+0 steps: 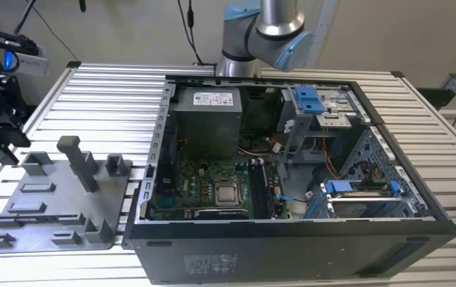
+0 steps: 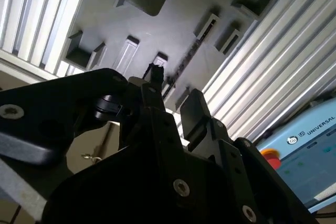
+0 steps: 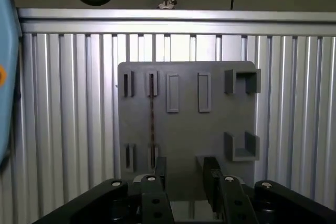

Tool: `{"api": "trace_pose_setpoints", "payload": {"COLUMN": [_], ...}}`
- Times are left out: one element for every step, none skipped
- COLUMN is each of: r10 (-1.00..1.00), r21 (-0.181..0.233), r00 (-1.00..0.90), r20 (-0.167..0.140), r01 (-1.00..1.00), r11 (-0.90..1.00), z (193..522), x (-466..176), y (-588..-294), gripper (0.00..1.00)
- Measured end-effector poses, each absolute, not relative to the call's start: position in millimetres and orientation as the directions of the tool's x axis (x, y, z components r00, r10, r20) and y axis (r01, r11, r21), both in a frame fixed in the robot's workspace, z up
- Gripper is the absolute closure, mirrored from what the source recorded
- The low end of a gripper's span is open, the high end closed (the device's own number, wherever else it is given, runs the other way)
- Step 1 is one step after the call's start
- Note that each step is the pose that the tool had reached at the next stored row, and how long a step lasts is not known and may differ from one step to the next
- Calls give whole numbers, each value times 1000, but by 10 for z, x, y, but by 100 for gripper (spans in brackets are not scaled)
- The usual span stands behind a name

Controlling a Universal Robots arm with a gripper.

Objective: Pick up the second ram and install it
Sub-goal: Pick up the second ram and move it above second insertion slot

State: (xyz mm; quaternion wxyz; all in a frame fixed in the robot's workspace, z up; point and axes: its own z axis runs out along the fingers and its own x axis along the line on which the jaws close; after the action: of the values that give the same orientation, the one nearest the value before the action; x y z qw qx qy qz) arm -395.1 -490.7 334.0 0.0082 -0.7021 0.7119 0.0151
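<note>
The second ram (image 3: 151, 114) stands on its thin edge in a grey slotted holder (image 3: 184, 124), set into one pair of narrow slots, one at each end of the stick. In both wrist views it shows as a thin dark line across the holder's face. The neighbouring slots and the two square pockets on the holder are bare. The hand (image 3: 185, 174) hangs over the holder near one end of the stick, fingers spread apart and gripping nothing.

The holder lies on a ribbed metal counter (image 1: 100, 101), just beside an open computer case (image 1: 292, 245). Inside the case are a green motherboard (image 1: 204, 179), a grey power supply (image 1: 208, 119) with a white printed label (image 1: 212, 97) too small to read, and blue drive clips (image 1: 309, 98).
</note>
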Motion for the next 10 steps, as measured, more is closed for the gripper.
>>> {"api": "trace_pose_setpoints", "payload": {"r10": [-999,-999,-999,-999,-999,-999,-999,-999,-999,-999], "r21": [11,11,11,11,11,11,11,11,11,11], "r00": [-14,-14,-14,-14,-14,-14,-14,-14,-15,-16], "r20": [-33,-33,-33,-33,-33,-33,-33,-33,-33,-33], "r01": [-1000,-1000,-1000,-1000,-1000,-1000,-1000,-1000,-1000,-1000], "r11": [14,14,14,14,14,14,14,14,14,16], "z": [3324,3306,3290,3275,3260,3245,3232,3222,3212,3201], "x": [-3954,-3959,-3968,-3986,-4004,-4022,-4039,-4053,-4064,-4072], "y": [-4907,-4908,-4909,-4910,-4910,-4911,-4912,-4915,-4924,-4933], "gripper": [58,58,58,58,58,58,58,58,58,58]}}
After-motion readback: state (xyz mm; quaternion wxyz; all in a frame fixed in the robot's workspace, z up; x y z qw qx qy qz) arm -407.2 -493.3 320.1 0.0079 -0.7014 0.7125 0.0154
